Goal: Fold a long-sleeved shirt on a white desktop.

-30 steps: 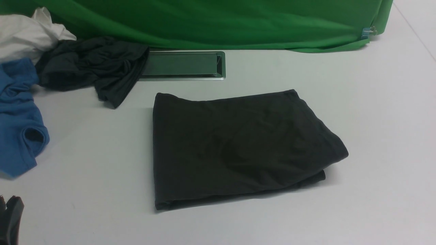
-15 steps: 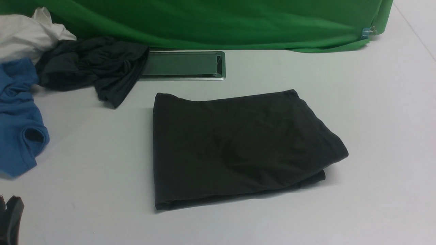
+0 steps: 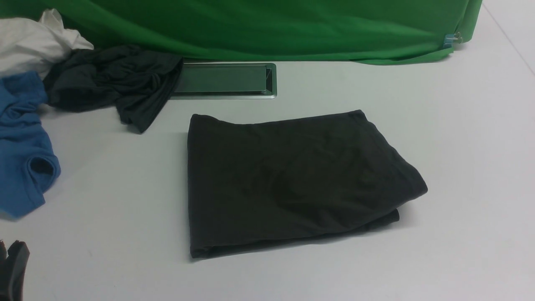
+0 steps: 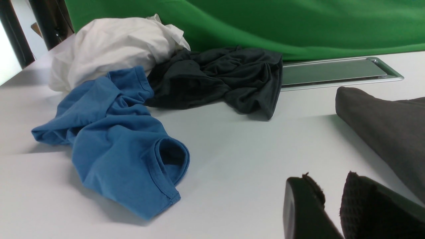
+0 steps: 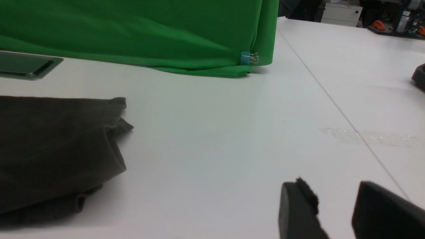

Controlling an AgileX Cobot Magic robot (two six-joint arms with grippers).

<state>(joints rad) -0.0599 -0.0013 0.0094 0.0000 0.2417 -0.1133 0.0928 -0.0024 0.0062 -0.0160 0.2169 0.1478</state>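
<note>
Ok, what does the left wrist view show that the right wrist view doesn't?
Only the left wrist view: the white garment, blue shirt, grey garment and the left tool, jaws slightly apart and empty.
Only the right wrist view: the blue clip on the backdrop and the right tool, open and empty.
Both: the folded long-sleeved shirt, white desktop, metal hatch and green backdrop.

- white desktop (inset silver hatch at the back)
- folded long-sleeved shirt, centre
- crumpled blue shirt, slate-grey garment, white cloth, left
- green backdrop hem
</note>
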